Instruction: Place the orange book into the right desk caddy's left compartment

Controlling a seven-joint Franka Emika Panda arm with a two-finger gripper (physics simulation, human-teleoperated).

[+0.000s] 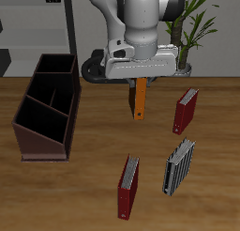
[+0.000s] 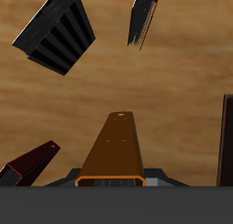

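The thin orange book [image 1: 139, 99] hangs upright from my gripper [image 1: 138, 81], which is shut on its upper end and holds it well above the table. In the wrist view the orange book [image 2: 116, 150] runs straight out from between my fingers. The right desk caddy [image 1: 49, 108], a dark maroon-brown box with inner dividers, stands on the table some way to the side of the book, apart from it. A dark edge of it shows in the wrist view [image 2: 226, 141].
Two dark red books [image 1: 186, 110] [image 1: 127, 186] and a black-and-grey book [image 1: 178, 166] lie on the table nearer the front edge. A potted plant [image 1: 192, 23] stands behind. The black-and-grey book [image 2: 59, 32] and both red books [image 2: 146, 16] [image 2: 27, 164] show in the wrist view.
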